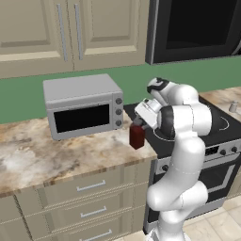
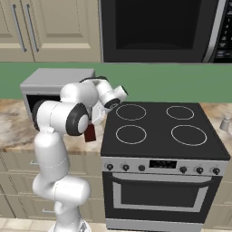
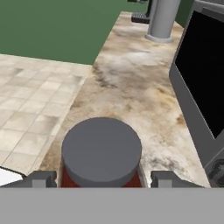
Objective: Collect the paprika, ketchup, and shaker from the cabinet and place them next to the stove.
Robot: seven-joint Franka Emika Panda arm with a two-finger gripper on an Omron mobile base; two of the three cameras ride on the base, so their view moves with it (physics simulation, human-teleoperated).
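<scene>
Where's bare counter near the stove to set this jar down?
Bare counter runs in front of the toaster oven, left of the paprika. It gets tight where the jar stands by the stove edge. Right of the stove, a small strip holds the shaker.

Stove edge crowds the paprika; toaster oven side open.
</scene>
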